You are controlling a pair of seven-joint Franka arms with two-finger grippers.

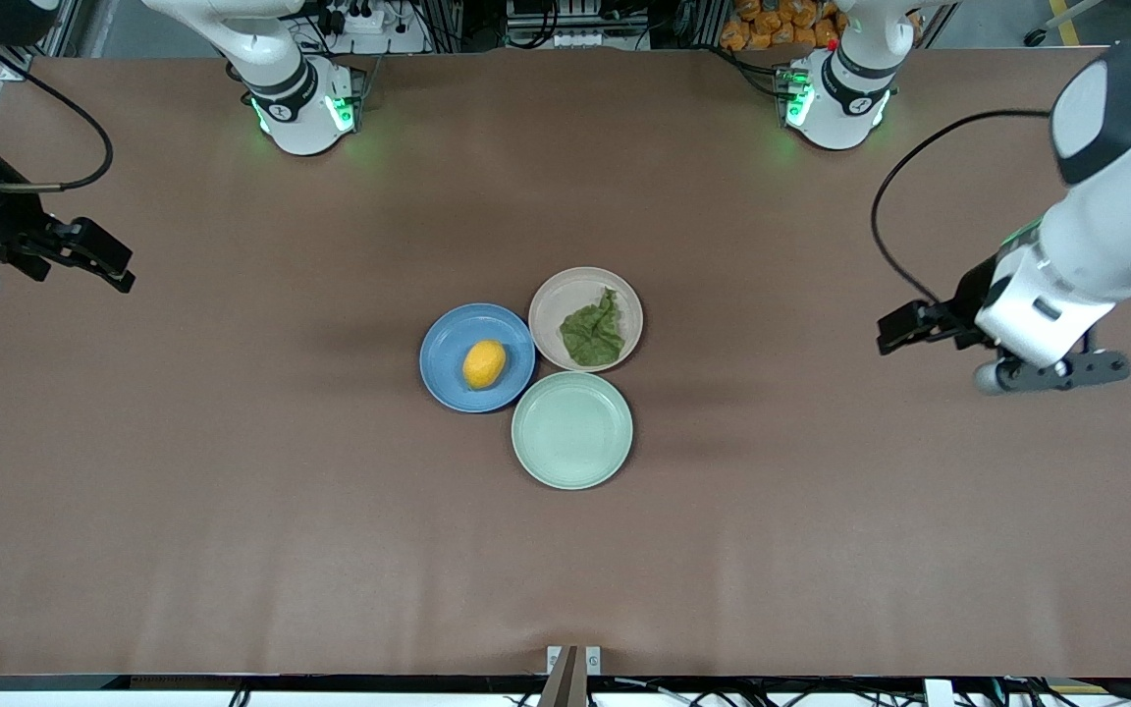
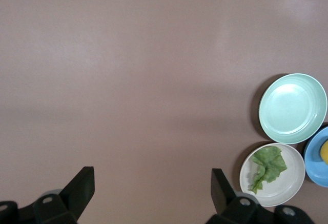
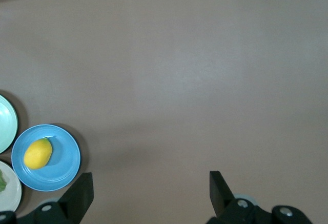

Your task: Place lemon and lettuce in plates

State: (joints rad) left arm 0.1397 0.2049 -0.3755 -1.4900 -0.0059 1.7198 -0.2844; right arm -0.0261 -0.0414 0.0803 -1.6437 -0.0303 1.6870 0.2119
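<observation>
Resting in the middle of the table, the lemon point(image 1: 484, 364) sits on the blue plate point(image 1: 446, 344) and the lettuce point(image 1: 593, 333) on the beige plate point(image 1: 556, 295) — task apparently done. Left gripper point(image 2: 152, 188) and right gripper point(image 3: 151, 190) hang spread and empty over bare table at their own ends.

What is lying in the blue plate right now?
The lemon lies alone in the blue plate, on its side, near the middle. The patch of plate under the lemon is hidden. Both grippers are open and well away, over bare table.
</observation>
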